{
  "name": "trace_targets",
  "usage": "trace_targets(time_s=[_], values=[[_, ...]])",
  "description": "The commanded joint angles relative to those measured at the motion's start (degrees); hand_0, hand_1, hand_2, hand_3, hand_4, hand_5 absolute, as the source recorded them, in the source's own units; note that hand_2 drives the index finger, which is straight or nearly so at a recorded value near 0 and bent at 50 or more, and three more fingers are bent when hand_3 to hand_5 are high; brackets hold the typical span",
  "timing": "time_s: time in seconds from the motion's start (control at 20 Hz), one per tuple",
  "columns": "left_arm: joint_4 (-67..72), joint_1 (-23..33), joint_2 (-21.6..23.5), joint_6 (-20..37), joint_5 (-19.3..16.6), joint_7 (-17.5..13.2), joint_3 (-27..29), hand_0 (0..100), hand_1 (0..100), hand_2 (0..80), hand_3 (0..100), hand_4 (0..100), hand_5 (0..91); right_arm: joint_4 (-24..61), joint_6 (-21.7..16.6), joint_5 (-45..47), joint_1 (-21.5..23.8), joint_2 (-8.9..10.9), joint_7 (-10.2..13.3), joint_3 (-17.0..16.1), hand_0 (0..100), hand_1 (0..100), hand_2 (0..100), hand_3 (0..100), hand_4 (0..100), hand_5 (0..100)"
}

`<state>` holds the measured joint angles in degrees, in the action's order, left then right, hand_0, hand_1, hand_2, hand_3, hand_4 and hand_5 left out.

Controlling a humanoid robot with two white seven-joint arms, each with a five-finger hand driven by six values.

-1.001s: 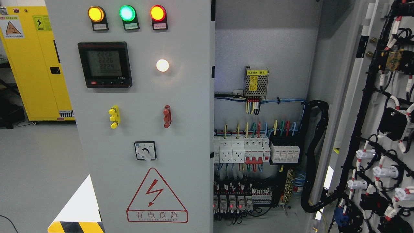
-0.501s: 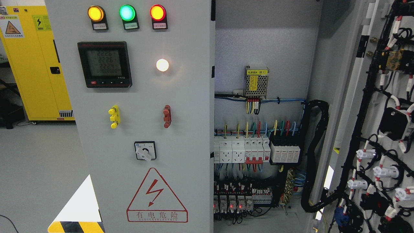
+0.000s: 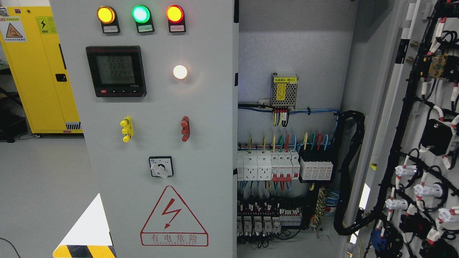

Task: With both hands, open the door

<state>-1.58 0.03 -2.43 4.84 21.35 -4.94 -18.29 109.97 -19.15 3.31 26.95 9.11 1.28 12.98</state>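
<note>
The grey electrical cabinet fills the head view. Its left door (image 3: 200,107) stands closed, carrying three lit lamps, a black meter (image 3: 116,71), a white lamp, yellow and red handles, a rotary switch (image 3: 161,167) and a red shock-warning triangle. The right door (image 3: 419,143) is swung wide open at the picture's right, showing its inner side with black cable looms and white connectors. Between them the cabinet interior (image 3: 287,168) shows breakers, coloured wires and a small power supply (image 3: 284,90). Neither of my hands nor arms appears anywhere.
A yellow storage cabinet (image 3: 36,68) stands at the back left on the grey floor (image 3: 43,186). A yellow-black striped marking (image 3: 84,251) lies at the lower left by the closed door's foot. A black cable conduit (image 3: 349,172) loops inside the cabinet's right wall.
</note>
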Motion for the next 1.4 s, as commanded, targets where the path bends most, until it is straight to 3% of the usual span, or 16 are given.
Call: trace_targets(time_s=[0.0,0.25,0.45,0.6,0.75,1.0,1.2,1.35], values=[[-0.44,-1.79,0.32,0.69,-0.08,0.02,0.01,0,0,0.0,0,0,0.0,9.12,0.78,1.95,-9.0,0.04,-0.75,6.09,21,14,0,0,0,0],[-0.35,-2.14,0.32,1.22,-0.16,0.02,0.01,0,0,0.0,0,0,0.0,7.72,7.36,3.37,-18.32,-2.77,-0.75,3.2,21,14,0,0,0,0],[-0.35,-2.14,0.32,2.97,-0.16,0.02,0.01,0,0,0.0,0,0,0.0,6.31,14.04,3.37,-25.7,-5.76,-0.75,3.54,21,14,0,0,0,0],[-0.35,-2.14,0.32,3.33,-0.16,0.02,0.01,0,0,0.0,0,0,0.0,3.24,16.07,3.2,-31.15,-8.57,-0.75,3.02,21,14,0,0,0,0],[-0.35,-2.14,0.32,3.33,-0.08,0.02,0.01,0,0,0.0,0,0,0.0,-0.19,18.97,3.2,-34.85,-9.02,-0.84,1.78,21,14,0,0,0,0],[-0.27,-2.05,-0.03,3.33,-0.08,0.02,0.1,0,0,0.0,0,0,0.0,-5.63,18.98,3.2,-41.45,-9.11,-1.1,0.21,21,14,0,0,0,0],[-0.35,-1.97,-0.3,3.24,-0.08,0.02,0.1,0,0,0.0,0,0,0.0,-9.16,18.98,3.2,-44.35,-9.11,-4.44,-0.24,21,14,0,0,0,0],[-0.35,-1.97,-0.38,3.33,-0.08,0.02,0.1,0,0,0.0,0,0,0.0,-11.18,18.89,3.2,-46.98,-9.37,-4.97,-0.41,21,14,0,0,0,0]])
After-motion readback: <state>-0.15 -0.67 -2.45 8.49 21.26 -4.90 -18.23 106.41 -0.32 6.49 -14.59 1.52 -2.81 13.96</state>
